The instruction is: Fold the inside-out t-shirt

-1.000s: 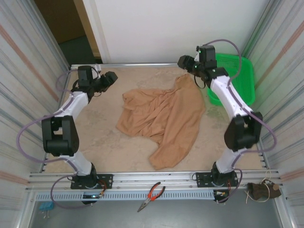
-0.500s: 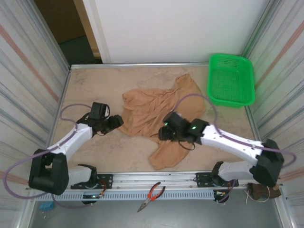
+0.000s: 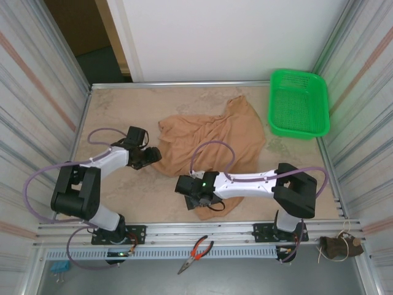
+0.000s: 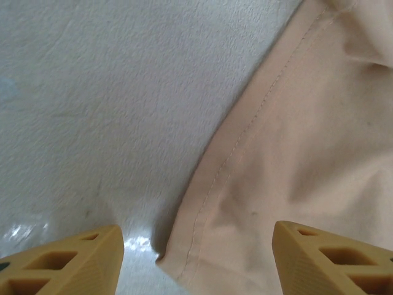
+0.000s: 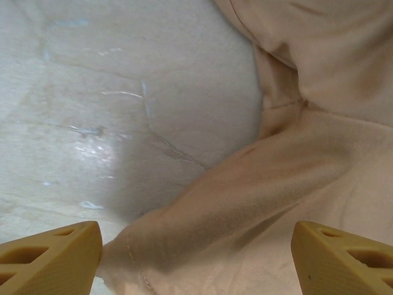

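Observation:
The inside-out t-shirt (image 3: 215, 144) lies crumpled in the middle of the table, tan and thin, with one corner reaching toward the near edge. My left gripper (image 3: 151, 157) is down at its left edge. In the left wrist view it (image 4: 196, 243) is open, and a stitched hem of the shirt (image 4: 295, 153) lies between the fingers. My right gripper (image 3: 195, 200) is low over the shirt's near corner. Its wrist view shows it (image 5: 195, 239) wide open, with a rumpled fold of the shirt (image 5: 295, 184) under the gap. Neither holds the fabric.
A green basket (image 3: 298, 104) stands at the back right corner. Red-handled pliers (image 3: 195, 252) lie on the front rail. Corrugated metal walls (image 3: 37, 110) close in both sides. Bare tabletop (image 3: 123, 110) lies left of and behind the shirt.
The right arm swung from the back right corner down to the shirt's near corner, its jaws widening. The left arm came forward from the back left to the shirt's left edge.

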`<action>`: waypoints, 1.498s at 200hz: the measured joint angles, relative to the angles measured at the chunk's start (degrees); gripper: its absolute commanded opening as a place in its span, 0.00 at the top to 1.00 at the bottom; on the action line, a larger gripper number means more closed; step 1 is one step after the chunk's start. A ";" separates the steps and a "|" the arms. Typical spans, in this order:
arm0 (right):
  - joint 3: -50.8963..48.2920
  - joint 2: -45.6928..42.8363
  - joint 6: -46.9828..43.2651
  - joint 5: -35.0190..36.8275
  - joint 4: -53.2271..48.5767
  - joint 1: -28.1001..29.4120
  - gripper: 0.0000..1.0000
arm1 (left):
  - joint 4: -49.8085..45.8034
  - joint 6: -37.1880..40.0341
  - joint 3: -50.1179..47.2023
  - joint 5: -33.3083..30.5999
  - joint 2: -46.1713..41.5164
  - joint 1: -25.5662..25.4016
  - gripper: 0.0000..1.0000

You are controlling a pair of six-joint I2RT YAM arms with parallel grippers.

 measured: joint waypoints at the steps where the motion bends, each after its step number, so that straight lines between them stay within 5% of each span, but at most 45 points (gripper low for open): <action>1: -0.02 0.07 0.09 0.02 -0.04 0.04 0.22 | 0.09 0.00 0.00 0.00 0.20 -0.04 0.36; 17: -0.31 0.33 1.07 0.00 -0.26 0.24 0.30 | 0.48 0.35 0.26 -0.48 1.31 -0.57 0.39; 26: -0.68 0.33 1.42 0.00 -0.24 0.28 0.47 | 0.79 0.39 0.37 -0.52 1.42 -0.74 0.45; 43: -1.68 0.33 1.68 0.04 -0.37 0.28 1.00 | 1.75 0.61 0.57 -0.68 2.45 -1.05 0.93; 46: -1.81 0.33 1.68 0.04 -0.48 0.28 1.00 | 1.95 0.68 0.59 -0.61 2.62 -1.05 1.00; 86: -1.70 -7.10 -2.36 1.60 -5.29 -5.44 1.00 | 1.25 2.58 4.20 1.84 4.02 -0.81 1.00; 131: 14.95 -27.06 -17.16 0.96 -10.21 -33.40 1.00 | -3.02 2.71 20.06 7.52 -5.88 4.50 1.00; 154: 24.02 -31.80 -22.56 -1.33 -10.38 -42.40 1.00 | -2.86 1.42 29.33 10.08 -10.60 6.56 1.00; 241: 37.79 -31.39 -30.14 -13.88 -13.90 -52.41 1.00 | -2.69 -7.72 39.10 16.24 -14.95 9.49 1.00; 275: 45.22 -28.22 -33.75 -18.71 -13.31 -57.96 1.00 | -2.80 -8.11 46.03 17.20 -11.50 12.48 1.00; 299: 41.66 -26.62 -35.12 -22.18 -11.10 -59.10 1.00 | -3.04 -8.09 47.87 18.32 -6.80 13.81 1.00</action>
